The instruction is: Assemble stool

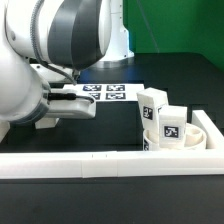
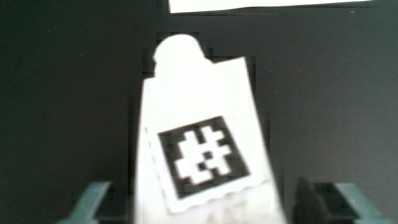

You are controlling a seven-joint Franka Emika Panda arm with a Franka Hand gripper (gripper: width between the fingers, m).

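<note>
White disc seat [image 1: 207, 137], spare legs [image 1: 168, 126] upright on or against it, sits at the exterior view's right. Your gripper [image 2: 214, 205] straddles one leg [image 2: 199, 120], jaws wide, not touching. Close off-centre and you may twist it askew.

On my feed, I log the leg [image 2: 187, 100] as white, carrying a black-and-white square tag pattern. The seat [image 1: 205, 132] reads white with a black tag on its side. The marker board [image 1: 105, 92] is white with black tag squares. The table [image 1: 100, 135] is black, the long rail [image 1: 90, 165] white, the backdrop [image 1: 180, 30] green.
</note>
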